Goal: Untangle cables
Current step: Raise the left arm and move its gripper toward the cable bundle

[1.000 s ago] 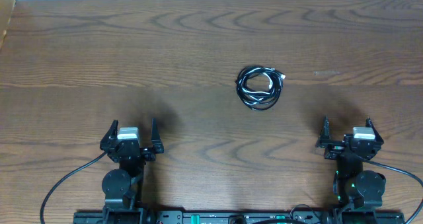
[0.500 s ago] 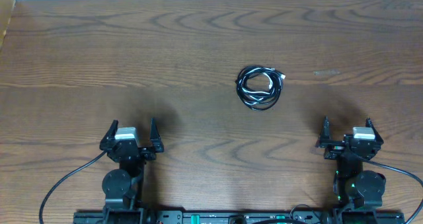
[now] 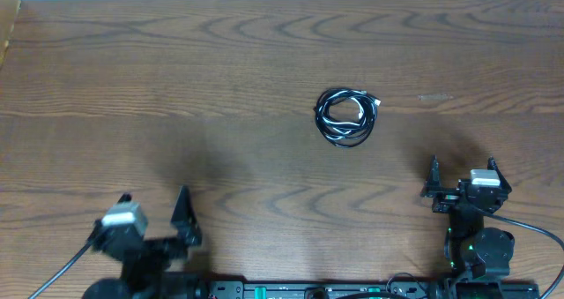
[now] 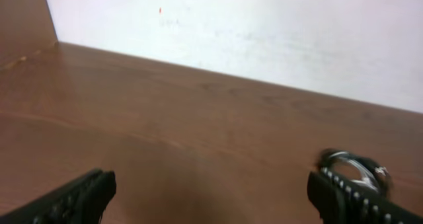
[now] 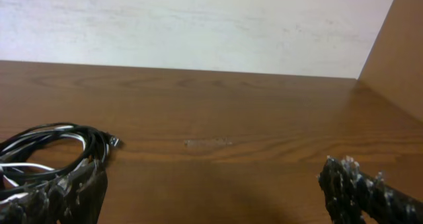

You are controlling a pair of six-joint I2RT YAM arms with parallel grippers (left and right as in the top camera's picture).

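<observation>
The cables lie bunched in one small coil of black and white cords on the wooden table, right of centre. A small plug end sticks out at its upper right. The coil shows at the left of the right wrist view and blurred behind the right finger in the left wrist view. My left gripper is open and empty near the front left, blurred with motion. My right gripper is open and empty at the front right, below and right of the coil.
The table is brown wood. A wooden side wall stands at the far left and another at the far right. A white wall runs along the table's far edge.
My left arm has swung up and to the left, toward the front edge; it is blurred now. The right arm and the coil have not moved.
</observation>
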